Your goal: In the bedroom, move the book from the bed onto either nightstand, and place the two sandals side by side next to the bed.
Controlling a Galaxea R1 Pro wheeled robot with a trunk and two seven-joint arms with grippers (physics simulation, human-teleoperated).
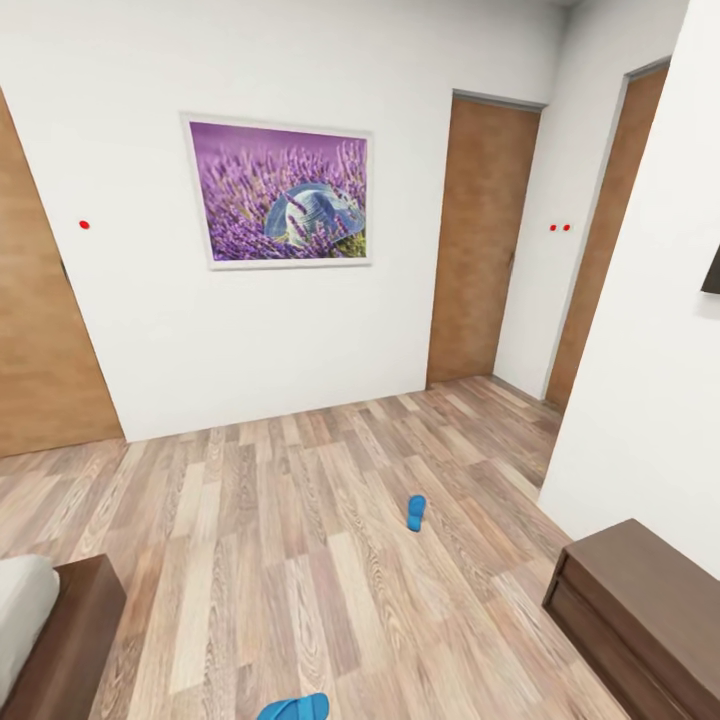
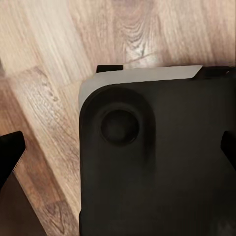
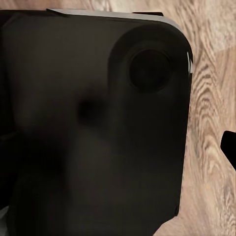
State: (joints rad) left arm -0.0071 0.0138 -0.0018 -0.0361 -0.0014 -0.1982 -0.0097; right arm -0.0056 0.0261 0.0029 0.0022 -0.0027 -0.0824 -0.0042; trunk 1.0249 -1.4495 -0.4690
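- Left gripper (image 2: 118, 147) seen in the left wrist view as dark finger tips at both side edges of the picture, well apart and holding nothing, hanging over a black rounded robot part (image 2: 157, 162) with wood floor (image 2: 54, 59) beyond.
- Right gripper: just 1 dark finger tip (image 3: 229, 147) poking in at the edge of the right wrist view, so can't tell if spread or pinched; another big black rounded robot body (image 3: 93, 123) under it over the same plank floor.
- No readable writing, brands or labels anywhere.
- Lots of open plank floor in the head view, bare through the middle of the room.
- Edges hemming that floor in: corner of the bed (image 1: 45, 640) at lower left with dark brown frame and off-white mattress, and a dark brown low cabinet (image 1: 650, 610) at lower right against the white wall.
- 2 bright blue sandals, well apart: sandal 1 (image 1: 416, 512) lying flat mid-floor, sandal 2 (image 1: 295, 708) cut off by the bottom edge, closer to the robot.
- Further out: purple lavender picture (image 1: 279, 190) on the white wall, brown door (image 1: 482, 240) to its right, another brown door (image 1: 40, 310) at far left.
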